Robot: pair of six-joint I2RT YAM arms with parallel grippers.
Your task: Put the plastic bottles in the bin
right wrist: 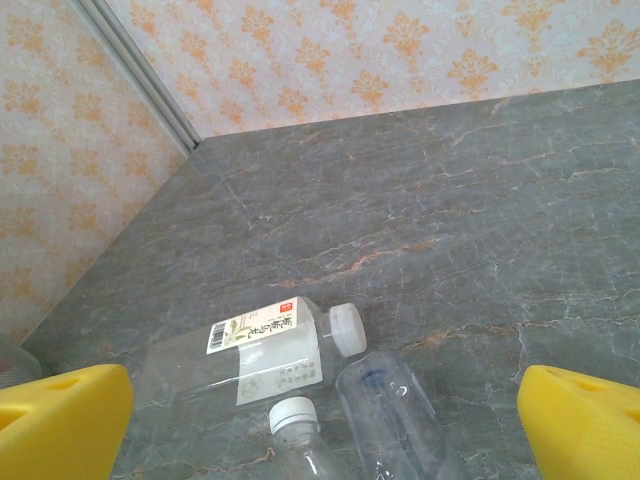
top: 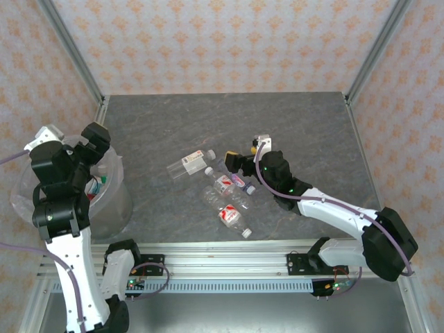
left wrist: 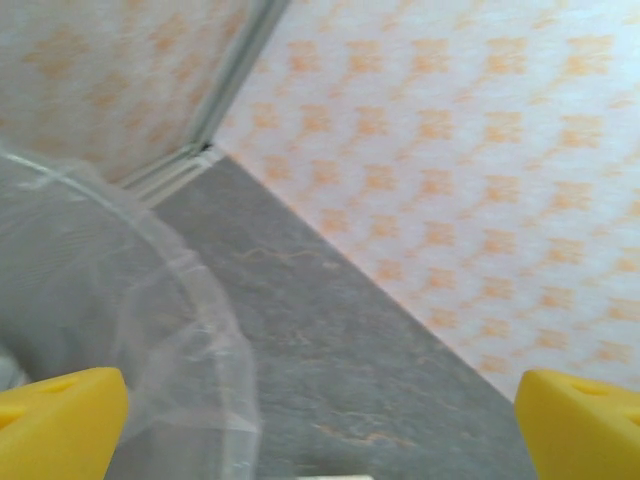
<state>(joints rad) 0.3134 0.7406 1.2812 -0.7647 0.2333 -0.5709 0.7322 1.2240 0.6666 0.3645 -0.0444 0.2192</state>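
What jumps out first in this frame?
A loose cluster of clear plastic bottles lies in the middle of the table, with the open right gripper just to their right. At the left edge, the open left gripper hangs over the bag-lined bin.

Left arm (top: 61,211) is covering half the bin (top: 119,205), contents perhaps bottles; the lower edge is cropping the white-capped bottle (right wrist: 297,420) and clear bottle (right wrist: 390,420).
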